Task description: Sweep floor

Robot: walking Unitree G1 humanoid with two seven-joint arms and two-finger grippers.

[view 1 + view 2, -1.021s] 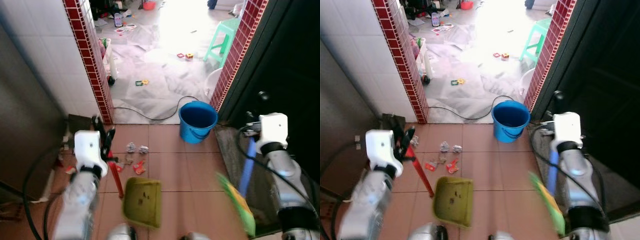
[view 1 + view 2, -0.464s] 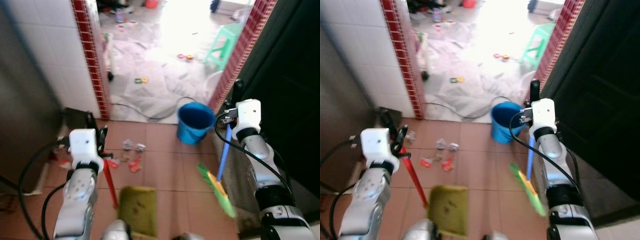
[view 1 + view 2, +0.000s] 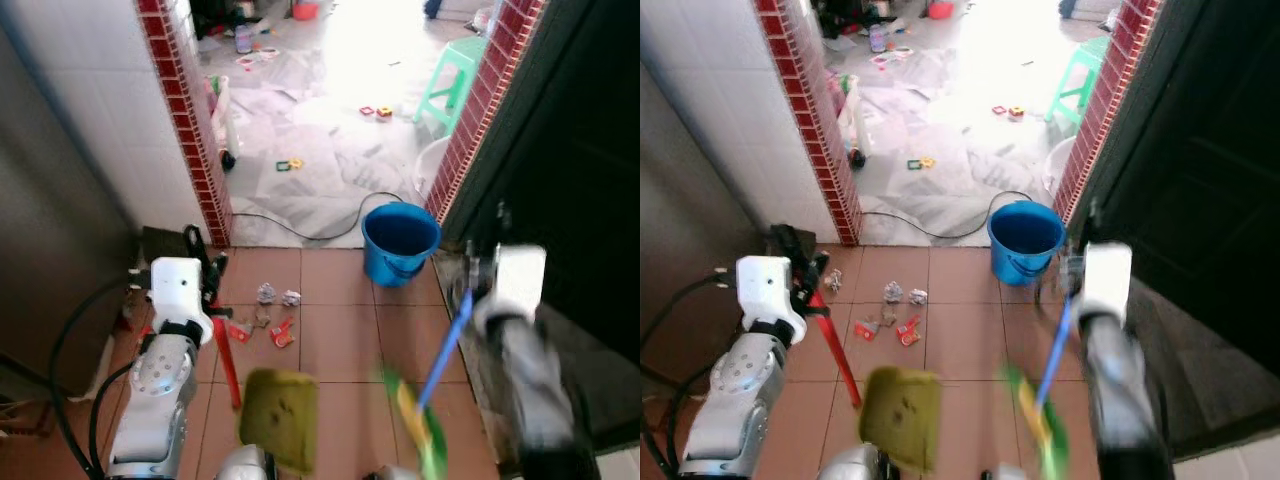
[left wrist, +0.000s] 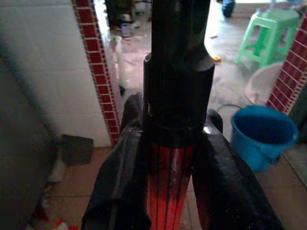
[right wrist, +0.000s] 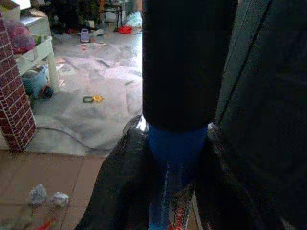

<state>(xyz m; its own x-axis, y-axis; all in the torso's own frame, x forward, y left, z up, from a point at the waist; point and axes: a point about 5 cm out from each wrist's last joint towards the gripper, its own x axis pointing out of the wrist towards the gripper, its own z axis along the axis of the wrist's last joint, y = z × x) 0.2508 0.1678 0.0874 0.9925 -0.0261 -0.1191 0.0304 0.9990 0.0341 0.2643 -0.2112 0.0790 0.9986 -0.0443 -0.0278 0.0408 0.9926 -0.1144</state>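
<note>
Right gripper (image 5: 168,201) is clamped on the stiff blue-handled broom (image 3: 440,355), lower right; left gripper (image 4: 168,191) grips the light olive-green dustpan's (image 3: 280,405) red handle, lower centre. Scraps (image 3: 278,296) lie mid-frame.

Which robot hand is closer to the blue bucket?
The right. The right gripper, holding the blue broom handle, is just beside the blue bucket, toward the dark door. The left gripper, holding the red dustpan handle, is farther off, across the scraps on the tiles.

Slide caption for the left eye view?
Left gripper holds red-handled dustpan, right gripper the blue broom; litter ahead.
</note>
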